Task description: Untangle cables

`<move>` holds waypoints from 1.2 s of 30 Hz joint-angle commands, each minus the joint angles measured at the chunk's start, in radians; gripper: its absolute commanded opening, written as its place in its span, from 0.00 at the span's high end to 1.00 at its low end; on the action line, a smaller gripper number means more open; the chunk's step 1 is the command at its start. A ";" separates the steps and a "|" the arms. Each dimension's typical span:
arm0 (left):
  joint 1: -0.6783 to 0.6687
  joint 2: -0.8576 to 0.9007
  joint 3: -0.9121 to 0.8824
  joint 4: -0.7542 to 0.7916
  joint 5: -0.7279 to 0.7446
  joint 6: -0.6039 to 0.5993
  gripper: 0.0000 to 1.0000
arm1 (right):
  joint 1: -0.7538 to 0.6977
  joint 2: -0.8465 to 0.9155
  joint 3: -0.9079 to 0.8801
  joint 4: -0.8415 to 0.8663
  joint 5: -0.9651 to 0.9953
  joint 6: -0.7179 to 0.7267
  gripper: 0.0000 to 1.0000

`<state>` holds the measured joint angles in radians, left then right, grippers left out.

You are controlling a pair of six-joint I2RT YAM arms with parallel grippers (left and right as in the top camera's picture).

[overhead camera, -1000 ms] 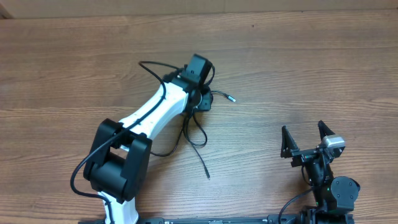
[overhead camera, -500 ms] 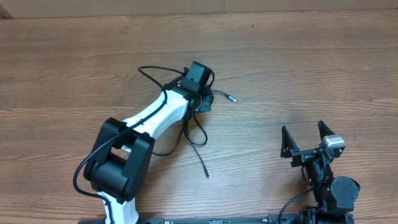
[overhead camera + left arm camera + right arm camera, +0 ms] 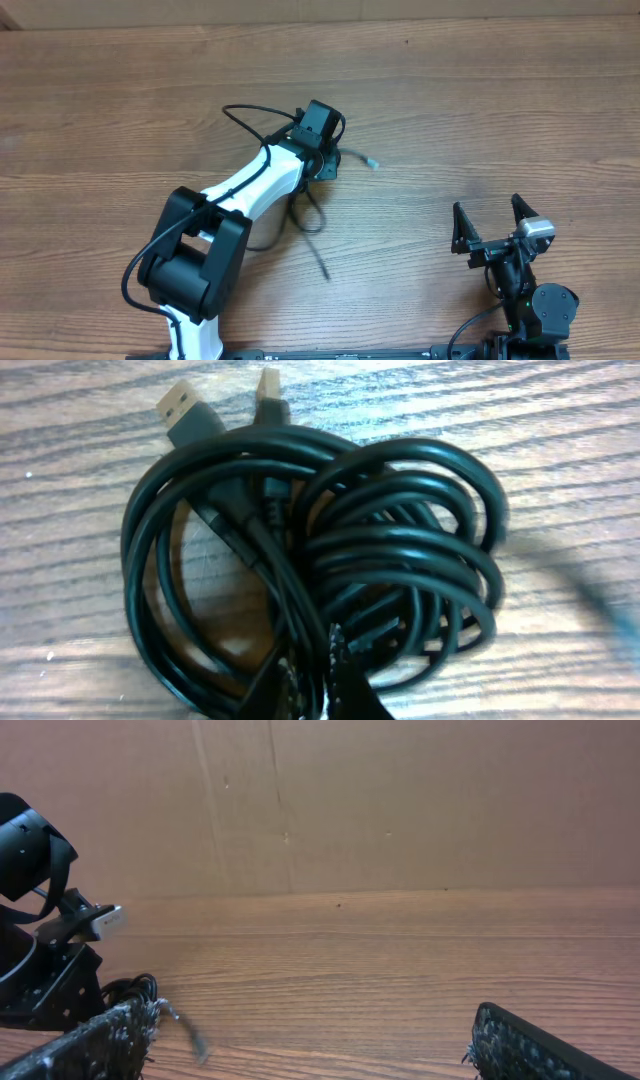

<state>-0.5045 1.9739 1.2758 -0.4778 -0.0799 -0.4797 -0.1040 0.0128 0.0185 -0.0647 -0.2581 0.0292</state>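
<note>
Lying on the wooden bench (image 3: pixel 480 100), the cables (image 3: pixel 298 210) bunch under the left pincer (image 3: pixel 324 162); their loose strands run lengthwise back toward the robot's base; a blurred bluish tip (image 3: pixel 371 162) points right; close up, the black coil shows two metal plugs (image 3: pixel 180 405) aimed at the frame's top; whether the left pincer grips, I cannot tell; the right pincer (image 3: pixel 488 222) gapes wide, holding nothing, well apart.

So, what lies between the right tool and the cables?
Nothing but bare table: in the overhead view, the stretch from the right tool to the cables holds only wood grain.
</note>
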 commanded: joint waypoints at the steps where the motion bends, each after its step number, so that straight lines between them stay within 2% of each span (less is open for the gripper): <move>1: 0.000 0.040 -0.015 -0.010 -0.005 0.066 0.96 | 0.003 -0.005 -0.010 0.005 0.006 -0.001 0.00; 9: 0.001 -0.072 0.068 -0.185 0.037 0.324 0.96 | 0.003 -0.005 -0.010 0.005 0.006 -0.001 0.00; 14: 0.001 -0.153 0.096 -0.263 0.037 0.388 0.96 | 0.003 -0.005 -0.010 0.005 0.006 -0.001 0.00; 19: 0.001 -0.163 0.095 -0.283 0.045 0.394 0.93 | 0.003 -0.005 -0.010 0.005 0.006 -0.001 0.00; 20: 0.001 -0.161 0.093 -0.286 0.047 0.394 0.84 | 0.003 -0.005 -0.010 0.005 0.006 -0.001 0.00; 21: 0.001 -0.156 0.090 -0.285 0.056 0.389 0.66 | 0.003 -0.005 -0.010 0.005 0.006 -0.001 0.00; 23: -0.001 -0.149 0.087 -0.282 0.075 0.379 0.57 | 0.003 -0.005 -0.010 0.005 0.006 -0.001 0.00; 25: -0.003 -0.136 0.086 -0.276 0.084 0.359 0.42 | 0.003 -0.005 -0.010 0.005 0.006 -0.001 0.00; 26: -0.005 -0.129 0.086 -0.273 0.082 0.350 0.39 | 0.003 -0.005 -0.010 0.005 0.006 -0.001 0.00; 32: -0.006 -0.061 0.086 -0.209 0.069 0.260 0.36 | 0.003 -0.005 -0.010 0.005 0.006 -0.001 0.00; 34: -0.008 -0.027 0.086 -0.174 0.070 0.233 0.40 | 0.003 -0.005 -0.010 0.005 0.006 -0.001 0.00; 36: -0.012 0.014 0.086 -0.140 0.070 0.232 0.49 | 0.003 -0.005 -0.010 0.005 0.006 -0.001 0.00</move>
<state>-0.5045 1.9285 1.3548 -0.6380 -0.0189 -0.2062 -0.1040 0.0128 0.0185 -0.0643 -0.2584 0.0296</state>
